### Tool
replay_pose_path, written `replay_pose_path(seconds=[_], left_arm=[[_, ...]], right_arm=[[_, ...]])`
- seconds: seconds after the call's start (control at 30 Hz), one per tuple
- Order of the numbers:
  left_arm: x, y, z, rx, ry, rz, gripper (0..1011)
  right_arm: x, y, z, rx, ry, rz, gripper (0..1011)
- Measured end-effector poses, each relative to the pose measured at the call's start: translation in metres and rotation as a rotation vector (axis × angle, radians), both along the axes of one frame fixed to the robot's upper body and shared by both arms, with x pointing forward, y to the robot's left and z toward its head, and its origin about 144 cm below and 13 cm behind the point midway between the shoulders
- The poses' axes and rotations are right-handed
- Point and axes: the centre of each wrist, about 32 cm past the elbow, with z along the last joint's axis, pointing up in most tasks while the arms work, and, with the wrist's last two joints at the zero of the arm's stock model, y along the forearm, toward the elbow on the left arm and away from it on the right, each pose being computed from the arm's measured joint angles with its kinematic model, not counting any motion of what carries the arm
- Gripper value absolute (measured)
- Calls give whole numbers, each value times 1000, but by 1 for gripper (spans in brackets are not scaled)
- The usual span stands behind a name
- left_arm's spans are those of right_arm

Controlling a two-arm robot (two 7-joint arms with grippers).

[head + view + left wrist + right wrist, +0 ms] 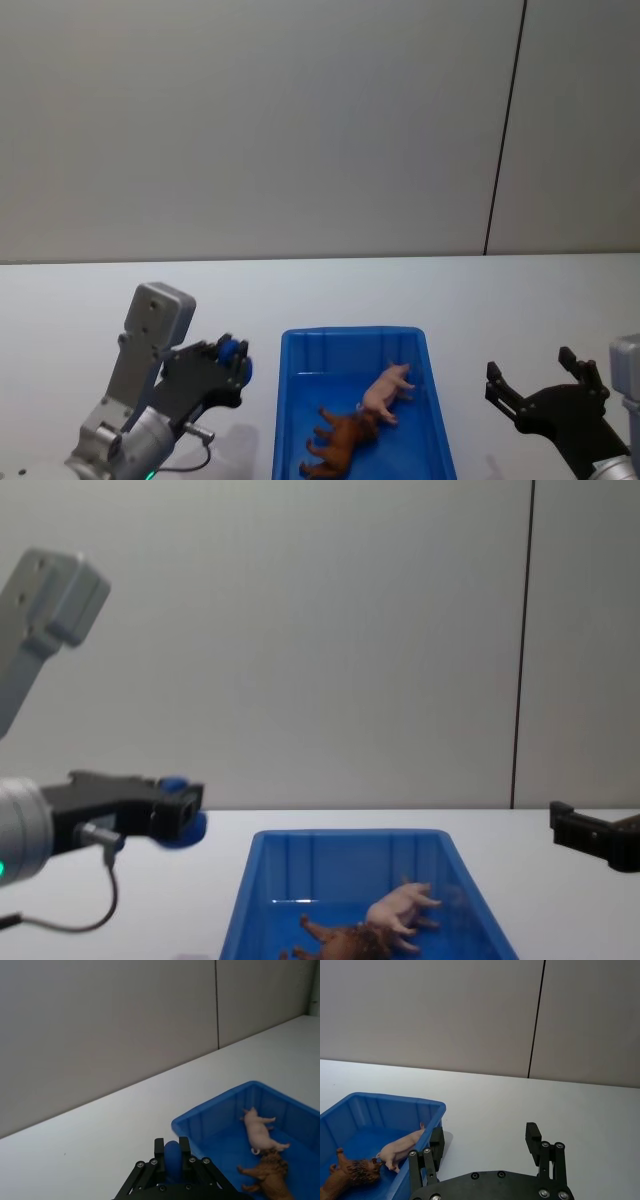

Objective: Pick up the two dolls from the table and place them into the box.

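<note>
The white table [90, 290] runs back to a plain grey wall [250, 120] with one dark vertical seam, and nothing lies on the tabletop between my arms and the box [296, 400]. That blue bin sits in front of me, between my two grippers, its ribbed walls upright. Inside it both dolls lie on their sides on the floor: the pink pig [388, 390] toward the far right part, and the brown lion [340, 445] nearer to me, its mane touching the pig's rear. My left gripper [236, 362] hangs above the table just left of the box with its fingers closed on a blue object. My right gripper [535, 385] hovers to the right of the box, fingers spread wide and empty.
</note>
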Motion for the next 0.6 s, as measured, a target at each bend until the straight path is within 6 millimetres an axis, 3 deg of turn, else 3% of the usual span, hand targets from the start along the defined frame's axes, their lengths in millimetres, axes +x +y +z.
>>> replay_pose_path(seconds=[0.37, 0.6], left_arm=[[7, -13, 18, -28, -67, -136, 134], [12, -23, 25, -52, -92, -238, 328]], right_arm=[[0, 0, 0, 0, 0, 0, 1001], [0, 0, 0, 0, 0, 0, 1001]])
